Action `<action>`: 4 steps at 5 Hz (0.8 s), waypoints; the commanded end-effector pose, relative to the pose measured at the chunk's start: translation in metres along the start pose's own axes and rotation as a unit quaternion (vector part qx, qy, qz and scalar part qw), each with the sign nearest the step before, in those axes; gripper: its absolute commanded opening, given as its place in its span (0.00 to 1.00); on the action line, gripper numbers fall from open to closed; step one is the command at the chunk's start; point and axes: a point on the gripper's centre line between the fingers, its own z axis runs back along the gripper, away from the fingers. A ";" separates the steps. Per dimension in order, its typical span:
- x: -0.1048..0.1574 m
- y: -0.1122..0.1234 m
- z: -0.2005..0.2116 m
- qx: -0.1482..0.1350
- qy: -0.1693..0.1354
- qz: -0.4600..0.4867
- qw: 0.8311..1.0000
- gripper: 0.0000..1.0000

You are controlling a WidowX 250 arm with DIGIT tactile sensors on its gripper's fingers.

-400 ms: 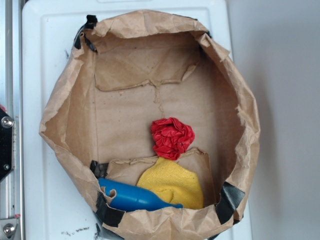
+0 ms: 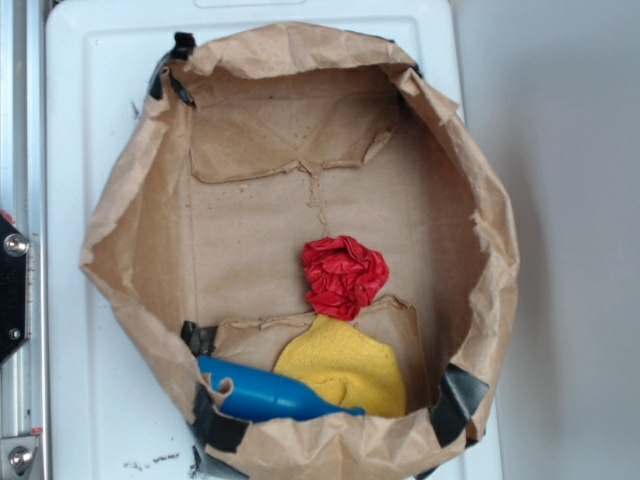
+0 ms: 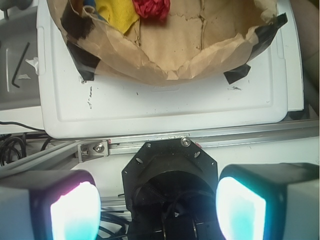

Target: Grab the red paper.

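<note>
Exterior view: red paper (image 2: pixel 344 276) sits on the floor of a rolled-down brown paper bag (image 2: pixel 130 215), a little below and right of the frame centre. It touches the upper edge of the yellow cloth (image 2: pixel 345 367), which lies below it; blue plastic bottle (image 2: pixel 262 392) lies lower left of the cloth, against the bag's near wall. Wad is roughly round, no clear long axis, so jaw orientation should matter little. Bag rests on a white tray (image 2: pixel 80 120). Gripper does not appear in the exterior view; only a dark part of the rig shows at the left edge. Wrist view: gripper (image 3: pixel 157 210) spread wide, the two glowing pads (image 3: pixel 75 212) far apart at the bottom corners, nothing between them. From this camera the red paper (image 3: pixel 151 7) is at the top edge, slightly left of centre and partly cut off by the frame, with the bag's rim, a strip of tray and an aluminium rail (image 3: pixel 200 140) between it and the pads. Judgement: approach not yet begun; gripper is well apart from the wad and must travel forward over the rim, then descend. Risk: catching the yellow cloth together with the wad, since they touch.
</note>
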 end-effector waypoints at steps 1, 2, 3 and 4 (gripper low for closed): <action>0.082 -0.016 -0.030 -0.026 0.015 0.109 0.994 1.00; 0.107 -0.008 -0.043 -0.034 -0.032 0.142 0.989 1.00; 0.120 0.013 -0.049 -0.010 -0.151 0.221 0.964 1.00; 0.140 0.023 -0.067 0.039 -0.149 0.284 0.946 1.00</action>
